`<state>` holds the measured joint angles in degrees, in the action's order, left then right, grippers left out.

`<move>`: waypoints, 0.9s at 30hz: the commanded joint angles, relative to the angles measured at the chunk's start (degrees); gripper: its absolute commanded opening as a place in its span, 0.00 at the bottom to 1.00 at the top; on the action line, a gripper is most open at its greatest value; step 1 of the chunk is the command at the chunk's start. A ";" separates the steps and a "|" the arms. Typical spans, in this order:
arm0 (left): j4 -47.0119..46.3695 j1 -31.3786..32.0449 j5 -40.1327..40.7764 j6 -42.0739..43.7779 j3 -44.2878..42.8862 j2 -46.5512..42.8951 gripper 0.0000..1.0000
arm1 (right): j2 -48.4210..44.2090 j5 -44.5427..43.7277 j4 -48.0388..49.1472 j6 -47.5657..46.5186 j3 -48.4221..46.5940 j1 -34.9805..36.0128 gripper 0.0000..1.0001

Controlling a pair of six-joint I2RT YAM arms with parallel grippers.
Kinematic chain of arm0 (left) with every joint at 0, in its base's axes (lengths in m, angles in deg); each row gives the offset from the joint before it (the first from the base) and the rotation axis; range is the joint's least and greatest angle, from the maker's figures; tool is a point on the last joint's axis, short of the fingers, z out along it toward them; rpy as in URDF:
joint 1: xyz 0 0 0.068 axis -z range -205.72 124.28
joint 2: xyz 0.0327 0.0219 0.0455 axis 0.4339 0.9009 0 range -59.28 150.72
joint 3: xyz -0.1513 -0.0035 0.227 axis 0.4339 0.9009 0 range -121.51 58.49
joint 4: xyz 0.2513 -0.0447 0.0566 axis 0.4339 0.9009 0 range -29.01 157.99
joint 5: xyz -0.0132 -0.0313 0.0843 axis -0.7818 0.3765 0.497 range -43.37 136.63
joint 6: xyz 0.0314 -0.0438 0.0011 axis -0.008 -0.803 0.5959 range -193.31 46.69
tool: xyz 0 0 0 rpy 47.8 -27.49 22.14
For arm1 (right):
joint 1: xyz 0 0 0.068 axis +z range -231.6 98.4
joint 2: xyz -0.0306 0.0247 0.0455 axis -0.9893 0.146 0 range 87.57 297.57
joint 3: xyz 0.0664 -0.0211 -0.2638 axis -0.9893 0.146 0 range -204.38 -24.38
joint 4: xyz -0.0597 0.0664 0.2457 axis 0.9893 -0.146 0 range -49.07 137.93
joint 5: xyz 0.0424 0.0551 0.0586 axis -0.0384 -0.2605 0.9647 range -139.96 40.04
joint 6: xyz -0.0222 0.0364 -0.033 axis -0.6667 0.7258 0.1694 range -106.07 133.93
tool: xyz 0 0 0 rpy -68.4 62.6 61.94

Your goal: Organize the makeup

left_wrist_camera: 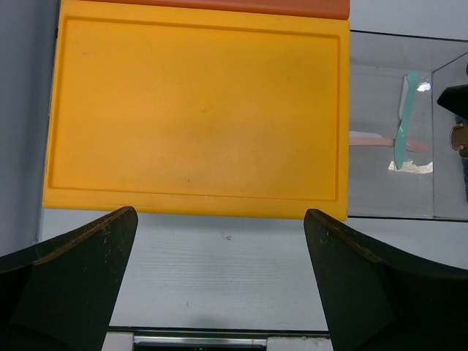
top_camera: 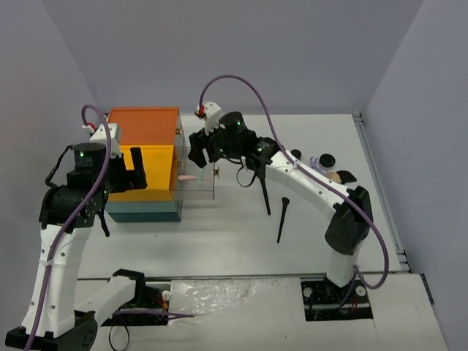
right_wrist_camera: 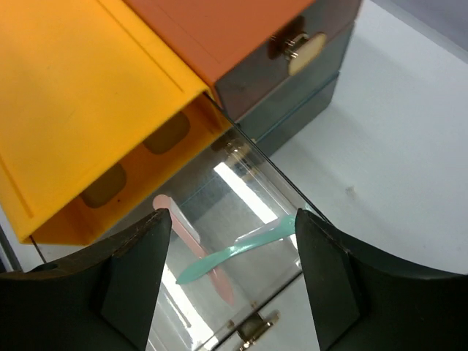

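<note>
Box (top_camera: 142,124): orange lid, teal base, on the left half of the table (top_camera: 241,248). A yellow tray (left_wrist_camera: 197,110) sticks out from under the lid on the box's near side. A clear tray (top_camera: 206,191) hangs off the box's right side.

Makeup at the box: the teal stick (right_wrist_camera: 241,252) and pink stick (right_wrist_camera: 191,232) lie flat on the clear tray's floor. The teal one lies across the pink one, and they touch where they cross.

Right gripper (right_wrist_camera: 230,219): above the clear tray, just right of the box. Fingers are spread wide with nothing between them. Both sticks lie below the gap, apart from the fingers.

Left gripper (left_wrist_camera: 221,213): over the yellow tray's near edge, at the box's near side. Jaws stand apart and hold nothing.

Makeup away from the box:
- Two black brushes lie on the table well to the right of the box.
- Round black jars (top_camera: 327,159) stand farther right of the box.
- A beige puff (top_camera: 334,175) sits just beside the jars, close to the right arm.
</note>
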<state>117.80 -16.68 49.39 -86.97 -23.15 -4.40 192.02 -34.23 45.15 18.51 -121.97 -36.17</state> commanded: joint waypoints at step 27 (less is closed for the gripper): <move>-3.35 0.37 -2.39 -0.57 -1.95 0.83 0.97 | -16.01 -24.06 -2.12 18.18 45.69 -40.18 0.63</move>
<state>117.48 -16.66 47.47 -87.03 -23.13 -3.78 172.41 -60.84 39.23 37.36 -76.06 -75.11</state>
